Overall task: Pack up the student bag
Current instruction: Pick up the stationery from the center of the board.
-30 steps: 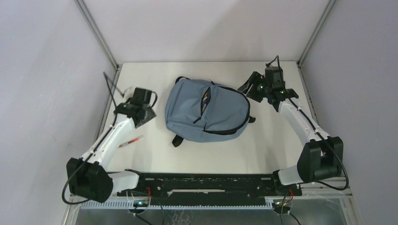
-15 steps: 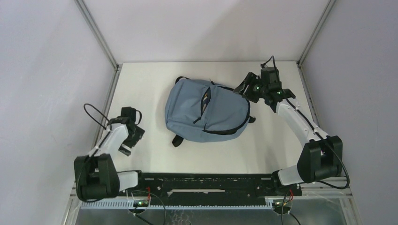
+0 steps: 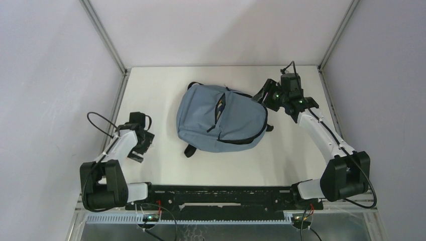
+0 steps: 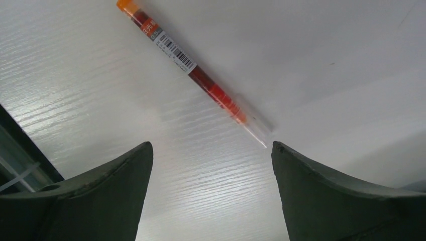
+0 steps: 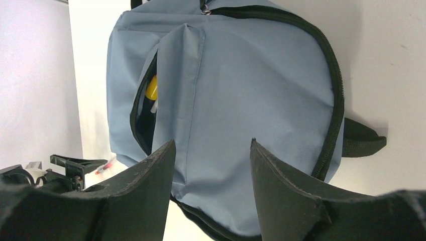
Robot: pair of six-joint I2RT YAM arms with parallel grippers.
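Note:
The student bag (image 3: 221, 118) is a grey-blue backpack lying flat mid-table; it also fills the right wrist view (image 5: 251, 90). Its front pocket (image 5: 143, 110) is unzipped, with a yellow item (image 5: 151, 88) inside. A red pen with a clear cap (image 4: 196, 75) lies on the table. My left gripper (image 4: 211, 148) is open and empty just above the table, with the pen a little ahead of its fingertips. In the top view the left gripper (image 3: 136, 152) covers the pen. My right gripper (image 5: 212, 143) is open and empty, facing the bag's rounded top edge (image 3: 262, 95).
The white table (image 3: 281, 150) is fenced by grey walls and metal corner posts (image 3: 103, 35). A black rail (image 3: 221, 193) runs along the near edge. The bag's black strap loop (image 5: 364, 140) sticks out on its side nearest the right arm.
My left arm has pulled back from beside the bag toward the near left and dropped over the pen. My right gripper has shifted slightly at the bag's top.

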